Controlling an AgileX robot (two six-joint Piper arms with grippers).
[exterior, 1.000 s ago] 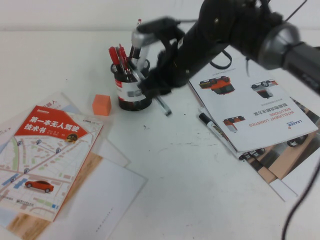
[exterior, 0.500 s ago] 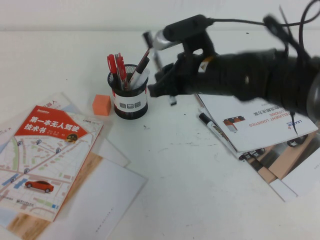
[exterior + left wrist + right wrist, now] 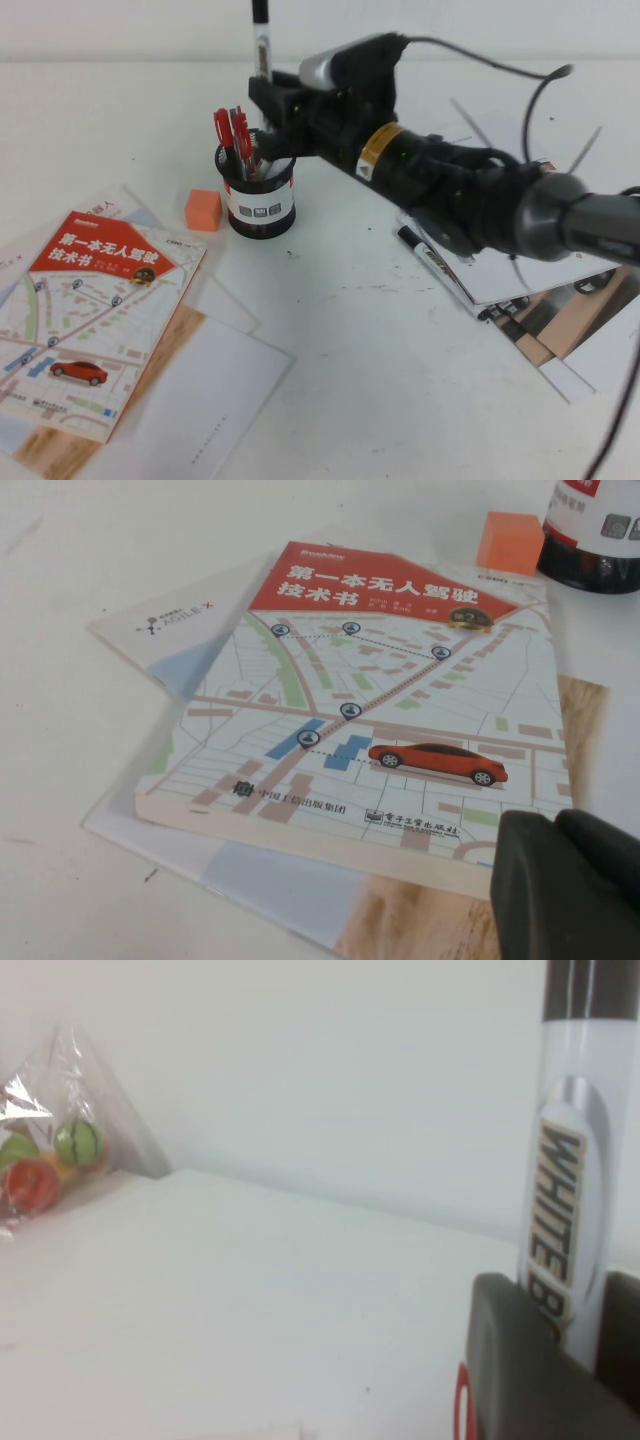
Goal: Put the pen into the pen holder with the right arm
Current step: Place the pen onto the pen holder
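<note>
Two fingers [image 3: 520, 1360] of the right gripper [image 3: 272, 100] are clamped on the pen [image 3: 261, 40], holding it by the lower barrel. Pen stands near upright: long axis vertical, one dark end up at the top edge of the high view, lower end hidden behind the gripper. Wrist view confirms the grip, white barrel with dark print running between the dark pads.

Key relation: pen holder [image 3: 261, 203] sits on the worktop [image 3: 380, 350] just below and slightly toward the robot from the fingers. Pen axis already lines up roughly with the cup's open mouth. My reading: the coming move is a short descent, perhaps with a small shift over the mouth, then release. Cannot tell whether the lower tip is already inside the rim.

Holder already carries red pens [image 3: 232, 130], leaning toward its left side; these could foul the tip on the way down.

Outward: the right arm [image 3: 470, 195] stretches across the brochures [image 3: 560, 250]. A second marker [image 3: 425, 252] lies flat by their edge, untouched.

Left gripper [image 3: 570, 885] is parked low over the book [image 3: 95, 320] at the near left, well apart from the holder; it is closed and empty. An orange block [image 3: 203, 209] sits just left of the holder.
</note>
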